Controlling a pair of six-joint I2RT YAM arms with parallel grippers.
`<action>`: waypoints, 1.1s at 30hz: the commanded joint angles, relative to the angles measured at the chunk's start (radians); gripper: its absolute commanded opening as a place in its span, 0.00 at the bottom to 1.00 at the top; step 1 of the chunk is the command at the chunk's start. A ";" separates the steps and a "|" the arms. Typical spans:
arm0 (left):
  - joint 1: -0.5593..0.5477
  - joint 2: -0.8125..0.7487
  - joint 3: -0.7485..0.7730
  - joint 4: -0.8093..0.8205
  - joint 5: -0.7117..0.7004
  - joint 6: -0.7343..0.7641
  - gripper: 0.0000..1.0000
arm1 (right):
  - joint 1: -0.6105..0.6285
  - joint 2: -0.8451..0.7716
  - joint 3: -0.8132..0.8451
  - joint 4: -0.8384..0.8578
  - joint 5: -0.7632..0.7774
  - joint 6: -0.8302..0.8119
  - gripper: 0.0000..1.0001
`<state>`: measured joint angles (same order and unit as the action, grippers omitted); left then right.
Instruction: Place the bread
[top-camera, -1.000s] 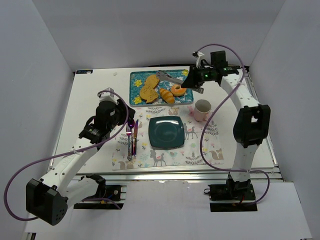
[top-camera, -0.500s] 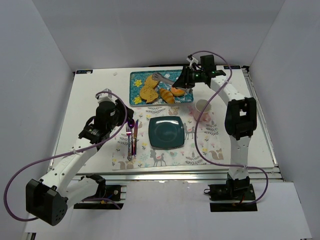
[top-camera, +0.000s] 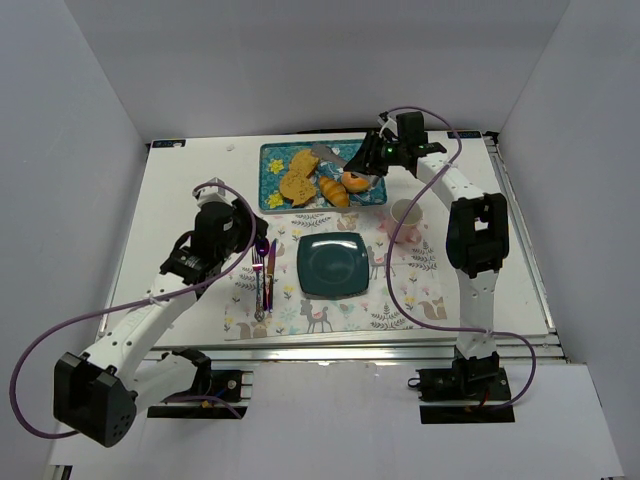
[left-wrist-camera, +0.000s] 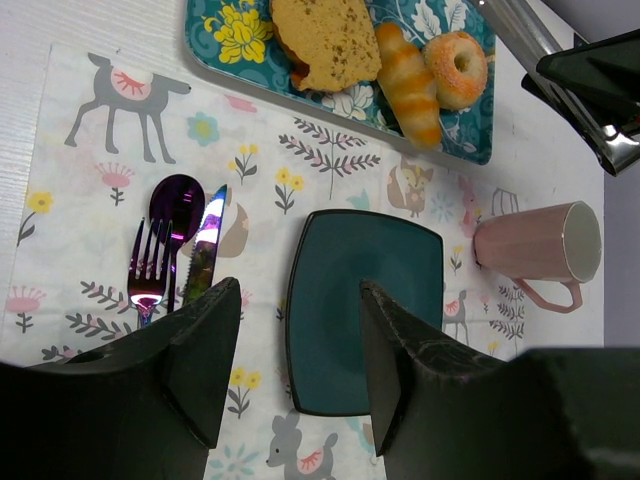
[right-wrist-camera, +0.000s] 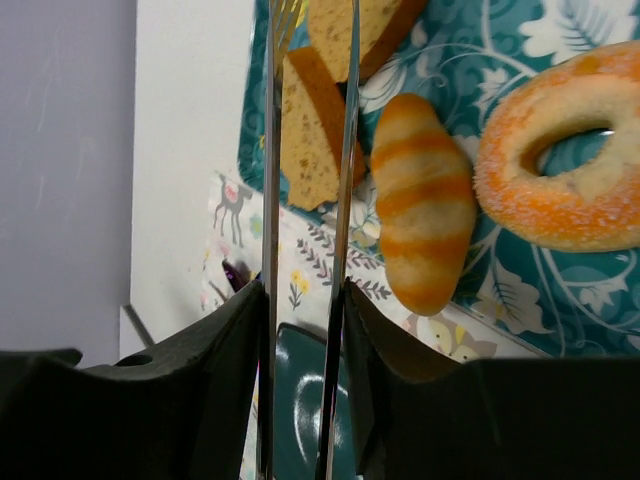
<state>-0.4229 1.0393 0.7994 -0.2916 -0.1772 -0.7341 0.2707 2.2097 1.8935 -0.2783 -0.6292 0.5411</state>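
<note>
Bread (top-camera: 304, 160): flat on patterned tray (top-camera: 272, 152), far side of counter (top-camera: 180, 180), against browner slice (top-camera: 296, 187). Right hand (right-wrist-camera: 305, 295): pinching metal tongs (right-wrist-camera: 346, 150), tips close beside bread, contact not discernible. Left hand (left-wrist-camera: 297, 300): spread wide, hovering above left edge of placemat (top-camera: 400, 305) near fork (left-wrist-camera: 148, 285), well apart from tray.

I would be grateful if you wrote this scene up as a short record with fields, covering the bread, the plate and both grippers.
bread: lying on the patterned tray, not gripped
plate: dark, square, nothing on it, on the placemat
right gripper: shut on metal tongs, whose blades reach over the tray
left gripper: open, holding nothing, above the placemat
other food on tray: browner slice, croissant, doughnut
beside plate: fork to its left, pink mug to its upper right
</note>
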 joint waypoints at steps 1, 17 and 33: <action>-0.004 0.007 0.029 0.002 -0.015 0.002 0.60 | 0.009 0.002 0.009 0.042 0.086 0.040 0.42; -0.002 0.054 0.052 0.002 -0.010 0.021 0.60 | 0.032 0.038 -0.013 0.039 0.109 0.079 0.45; -0.002 0.054 0.057 -0.015 -0.015 0.021 0.60 | 0.041 0.073 -0.016 0.062 0.102 0.135 0.44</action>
<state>-0.4229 1.1015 0.8181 -0.2932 -0.1783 -0.7219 0.3042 2.2810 1.8809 -0.2649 -0.5190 0.6502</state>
